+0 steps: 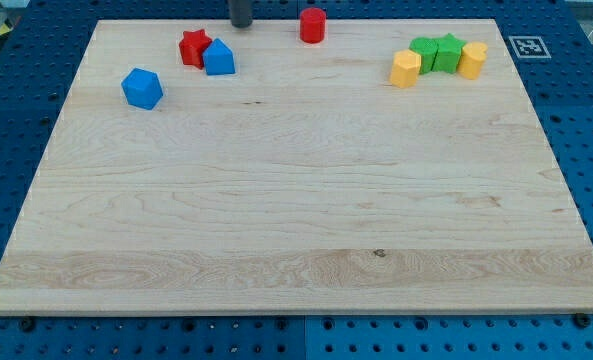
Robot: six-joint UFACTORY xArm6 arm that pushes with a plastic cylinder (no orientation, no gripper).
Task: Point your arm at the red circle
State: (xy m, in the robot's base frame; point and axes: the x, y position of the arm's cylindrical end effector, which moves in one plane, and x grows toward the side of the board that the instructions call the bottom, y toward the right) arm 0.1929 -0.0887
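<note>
1. The table (296,220) is a single pale wooden board that fills most of the view, resting on a blue perforated base (16,120). All its blocks lie along the view's top band.

2. My tip (241,25) is the lower end of one dark rod coming down from the view's top edge, left of centre. It stands at the table's far edge. There is no pincer on this arm, so nothing is open, closed or held; the tip touches no block.

3. Blue blocks, two: a blue cube-like block (142,88) sits alone toward the view's left, and a blue house-shaped block (219,57) sits below and slightly left of my tip.

4. Red blocks, two: a red star (193,46) touches the blue house-shaped block on its left side. The red circle (313,25), a short cylinder, stands by itself near the table's top edge, to the view's right of my tip with a clear gap between them.

5. Green blocks, two: a green block (425,51) and a green star (448,50) sit pressed together at the view's upper right.

6. Yellow blocks, two: a yellow block (405,69) touches the green pair on the left, and a yellow block (473,59) touches it on the right.

7. One black-and-white marker tag (525,46) lies on the base beside the table's top right corner.
</note>
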